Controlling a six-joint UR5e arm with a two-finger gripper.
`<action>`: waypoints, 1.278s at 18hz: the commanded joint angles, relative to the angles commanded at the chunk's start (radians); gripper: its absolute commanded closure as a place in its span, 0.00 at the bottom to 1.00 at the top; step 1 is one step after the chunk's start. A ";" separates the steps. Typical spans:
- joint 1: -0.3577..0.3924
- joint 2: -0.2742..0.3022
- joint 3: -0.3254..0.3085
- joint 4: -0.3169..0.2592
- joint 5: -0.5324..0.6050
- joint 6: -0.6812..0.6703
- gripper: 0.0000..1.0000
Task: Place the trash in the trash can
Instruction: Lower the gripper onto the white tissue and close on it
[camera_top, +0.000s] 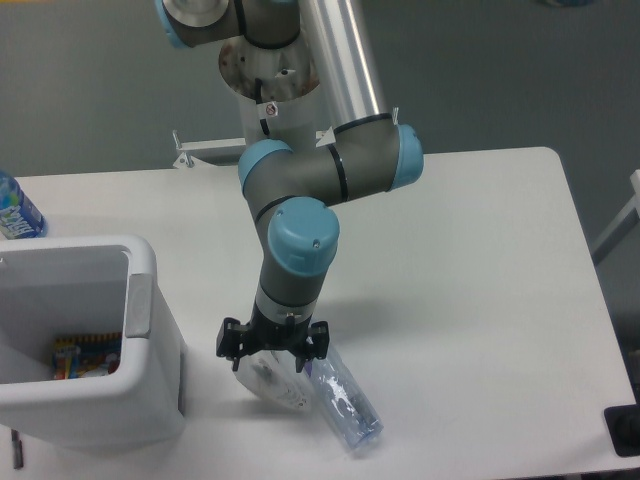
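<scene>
White and matte, the table (480, 260) stands before a grey wall. Two pieces of trash lie touching near its front edge: one crumpled white plastic wrapper (268, 380) with faint print, bunched into a soft lump, and one longer clear crushed plastic bottle (345, 402) with a purple label near its neck, lying on its side and angled toward the front right. Directly over the wrapper, the black two-finger gripper (273, 352) hangs low with its fingers spread apart, one on either side of the lump, not closed on it. Left of the trash sits one large white rectangular plastic trash can (150, 300) with a pale grey handle; something colourful lies at its bottom. One upright blue-labelled bottle (15, 212) shows at the table's far left edge.
</scene>
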 joint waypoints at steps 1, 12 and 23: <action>0.000 -0.002 0.000 0.005 0.000 -0.002 0.00; -0.005 -0.009 -0.002 0.012 0.028 -0.037 0.63; -0.005 0.012 0.015 0.002 0.012 -0.034 0.91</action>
